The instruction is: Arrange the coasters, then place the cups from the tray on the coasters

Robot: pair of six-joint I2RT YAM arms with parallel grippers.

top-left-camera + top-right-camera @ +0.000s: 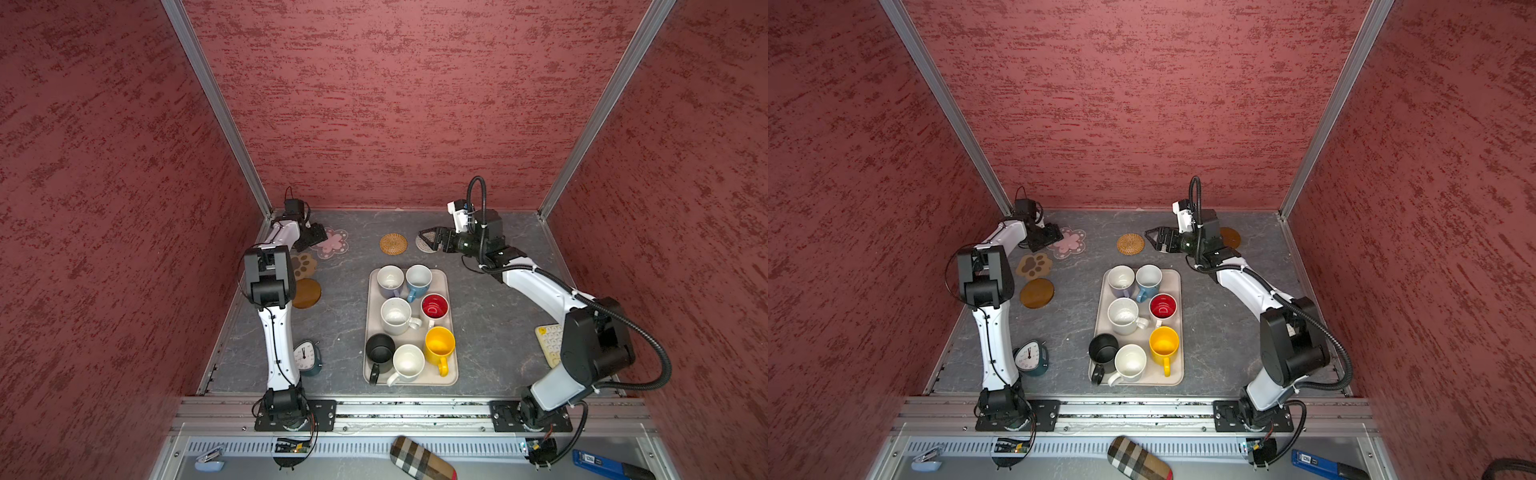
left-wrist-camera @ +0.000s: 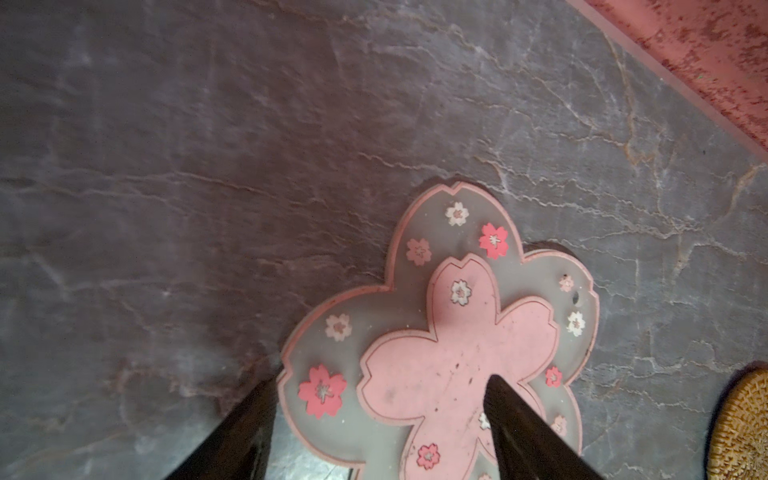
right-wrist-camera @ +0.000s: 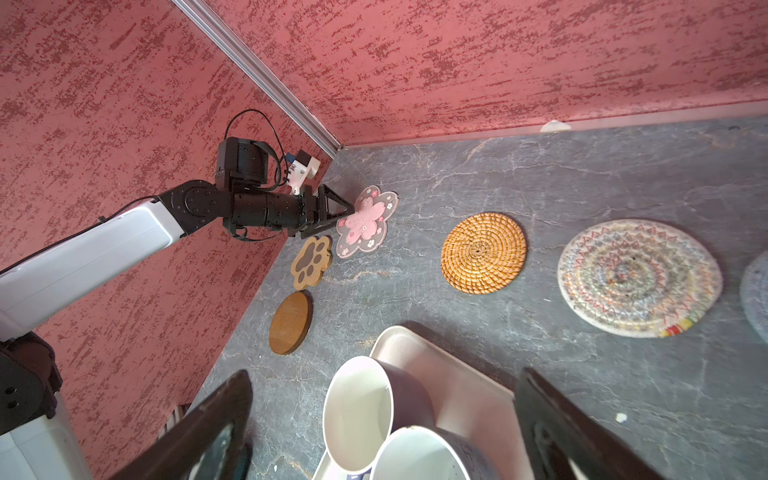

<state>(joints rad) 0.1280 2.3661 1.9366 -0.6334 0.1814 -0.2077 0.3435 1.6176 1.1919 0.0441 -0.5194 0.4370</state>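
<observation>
Left gripper (image 1: 314, 235): jaws spread, gripping nothing. One finger is over the pink flower coaster (image 2: 457, 332), the other on bare table off its rim.

The coaster lies flat at 10 o'clock from the tray (image 1: 441, 279), with the paw coaster (image 1: 303, 266) just beside it at its 7 o'clock.

Right gripper (image 1: 428, 240): wide open, empty, beyond the tray's 12 o'clock end.

Seven cups (image 1: 397, 318) are on the tray.

Probably best to press lightly and slide (thin mat, poor pinch), keeping clear of the paw.
</observation>
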